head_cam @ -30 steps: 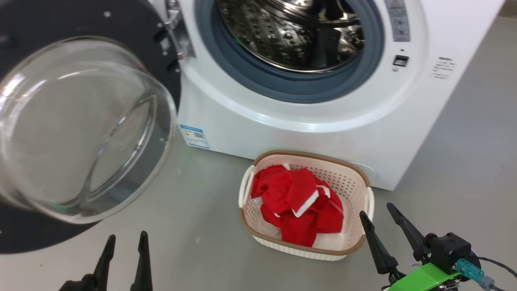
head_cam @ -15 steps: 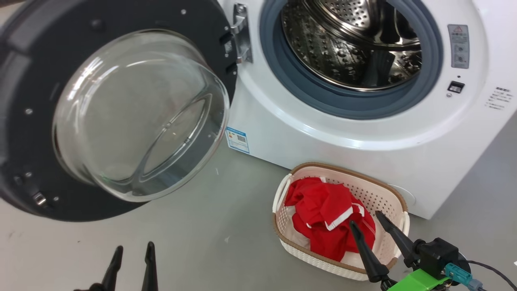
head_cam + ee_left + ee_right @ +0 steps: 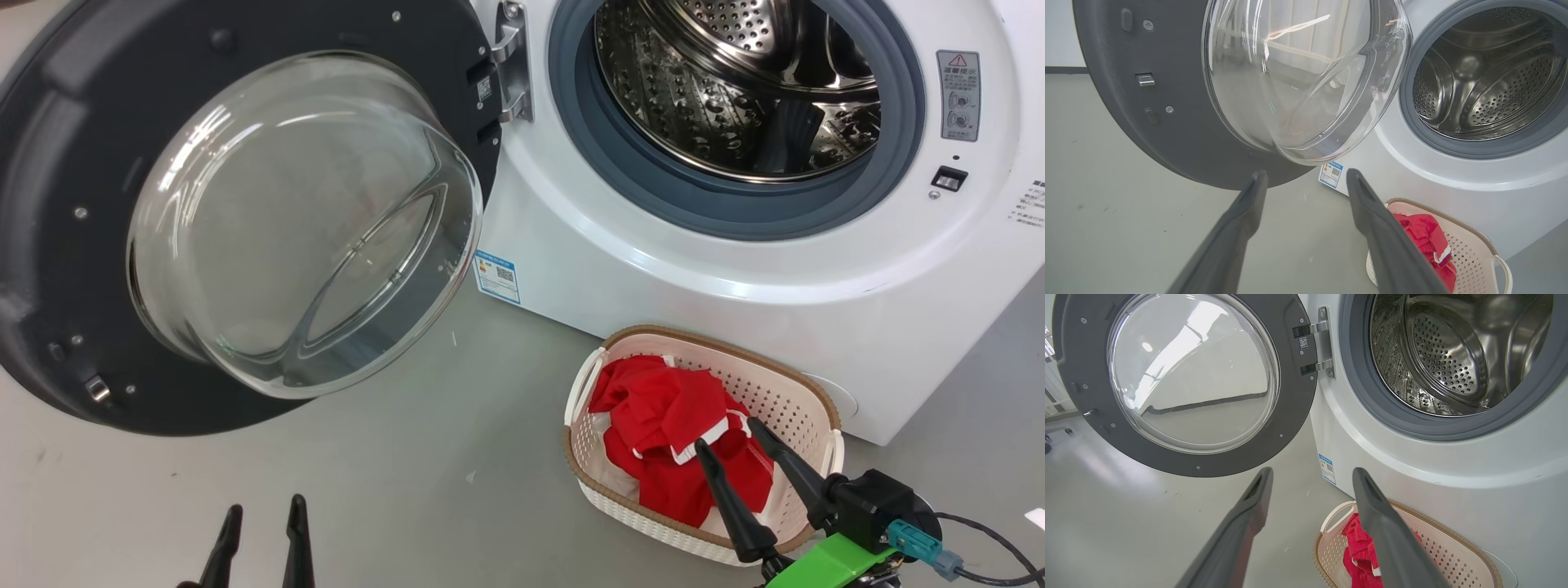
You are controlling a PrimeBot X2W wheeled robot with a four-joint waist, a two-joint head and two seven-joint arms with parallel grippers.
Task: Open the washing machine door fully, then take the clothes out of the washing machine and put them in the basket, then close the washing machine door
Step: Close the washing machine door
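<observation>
Red clothes (image 3: 669, 408) lie in the basket (image 3: 645, 516). The left gripper (image 3: 265, 503) and right gripper (image 3: 725, 433) have wide, empty fingers. A weak push may leave the door (image 3: 269, 220) not shut.

The head camera is looking steeply down from above, taking in the door (image 3: 269, 220) at left, the machine (image 3: 735, 269) at upper right, the basket (image 3: 784, 396) at lower right and the floor (image 3: 408, 474) between them. The left wrist camera is sitting low and near, facing along the left claw (image 3: 1306, 173) and slightly downward past the door's glass, which is bulging close to the lens, with the drum (image 3: 1486, 77) to its right. The right wrist camera is also sitting low, facing along the right claw (image 3: 1312, 469) and meeting the door's ring more squarely, with the basket just beneath. All three are sharing the door, the drum's mouth, the basket and the floor.
</observation>
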